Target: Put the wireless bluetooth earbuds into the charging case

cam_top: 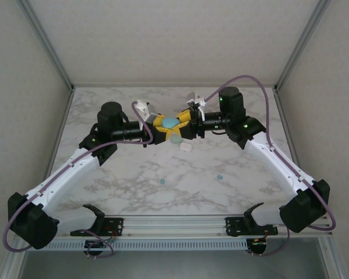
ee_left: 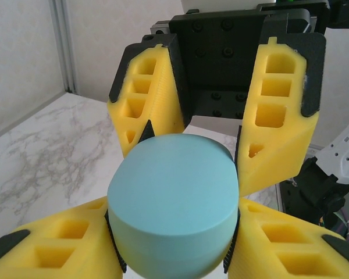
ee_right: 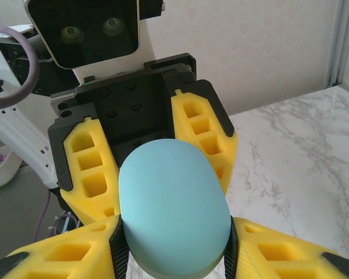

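A teal-blue charging case (cam_top: 171, 123), smooth and pebble-shaped with its lid down, hangs above the middle of the marble table. My left gripper (cam_top: 163, 129) and right gripper (cam_top: 183, 123) meet around it from opposite sides. In the left wrist view the case (ee_left: 173, 197) sits between the black pads of my left gripper (ee_left: 173, 247), which is shut on it. In the right wrist view my right gripper (ee_right: 174, 253) is likewise shut on the case (ee_right: 173, 203). Two tiny teal earbuds (cam_top: 161, 181) (cam_top: 220, 174) lie on the table nearer the arm bases.
A small white rounded object (cam_top: 186, 147) lies on the table (cam_top: 122, 180) just below the joined grippers. The frame posts (cam_top: 46, 40) and side walls bound the table on the left and right. The arm bases stand on a rail (cam_top: 174, 224) at the near edge.
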You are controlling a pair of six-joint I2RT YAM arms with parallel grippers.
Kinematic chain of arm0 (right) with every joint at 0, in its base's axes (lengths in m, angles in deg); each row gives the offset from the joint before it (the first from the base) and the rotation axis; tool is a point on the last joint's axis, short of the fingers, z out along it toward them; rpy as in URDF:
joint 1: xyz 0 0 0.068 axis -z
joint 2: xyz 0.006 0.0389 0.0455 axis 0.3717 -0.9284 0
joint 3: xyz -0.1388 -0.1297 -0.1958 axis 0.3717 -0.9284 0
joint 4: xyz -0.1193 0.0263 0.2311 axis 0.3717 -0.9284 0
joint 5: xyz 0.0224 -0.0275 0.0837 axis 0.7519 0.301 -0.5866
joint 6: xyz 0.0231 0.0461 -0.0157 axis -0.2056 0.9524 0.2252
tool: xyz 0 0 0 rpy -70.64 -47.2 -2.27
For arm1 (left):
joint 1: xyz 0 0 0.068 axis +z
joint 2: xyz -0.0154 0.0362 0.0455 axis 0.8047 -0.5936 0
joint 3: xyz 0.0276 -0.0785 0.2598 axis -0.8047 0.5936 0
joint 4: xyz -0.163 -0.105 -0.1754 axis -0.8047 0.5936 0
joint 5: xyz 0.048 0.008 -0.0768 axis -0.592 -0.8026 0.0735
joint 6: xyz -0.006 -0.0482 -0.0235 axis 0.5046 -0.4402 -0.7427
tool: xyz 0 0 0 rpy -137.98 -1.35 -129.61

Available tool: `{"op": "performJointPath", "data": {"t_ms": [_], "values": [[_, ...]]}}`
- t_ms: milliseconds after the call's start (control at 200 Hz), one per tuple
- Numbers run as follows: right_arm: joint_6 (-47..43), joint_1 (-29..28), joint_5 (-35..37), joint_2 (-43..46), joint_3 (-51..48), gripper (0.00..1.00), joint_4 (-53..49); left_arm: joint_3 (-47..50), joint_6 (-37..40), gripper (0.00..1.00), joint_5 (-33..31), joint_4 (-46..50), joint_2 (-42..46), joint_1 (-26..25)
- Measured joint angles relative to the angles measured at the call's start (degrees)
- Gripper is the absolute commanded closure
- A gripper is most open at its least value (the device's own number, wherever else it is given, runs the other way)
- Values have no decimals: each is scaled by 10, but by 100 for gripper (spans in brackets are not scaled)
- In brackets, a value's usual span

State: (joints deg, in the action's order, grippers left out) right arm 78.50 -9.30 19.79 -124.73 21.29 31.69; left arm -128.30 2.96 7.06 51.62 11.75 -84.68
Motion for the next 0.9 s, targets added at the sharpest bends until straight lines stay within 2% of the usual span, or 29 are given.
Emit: {"op": "performJointPath", "data": {"t_ms": [561, 901], "values": [[14, 0, 4, 0, 1, 52, -3, 3, 10, 70, -2, 1, 0, 0], [45, -3, 23, 0, 8, 47, -4, 4, 21, 71, -10, -2, 0, -1]]}}
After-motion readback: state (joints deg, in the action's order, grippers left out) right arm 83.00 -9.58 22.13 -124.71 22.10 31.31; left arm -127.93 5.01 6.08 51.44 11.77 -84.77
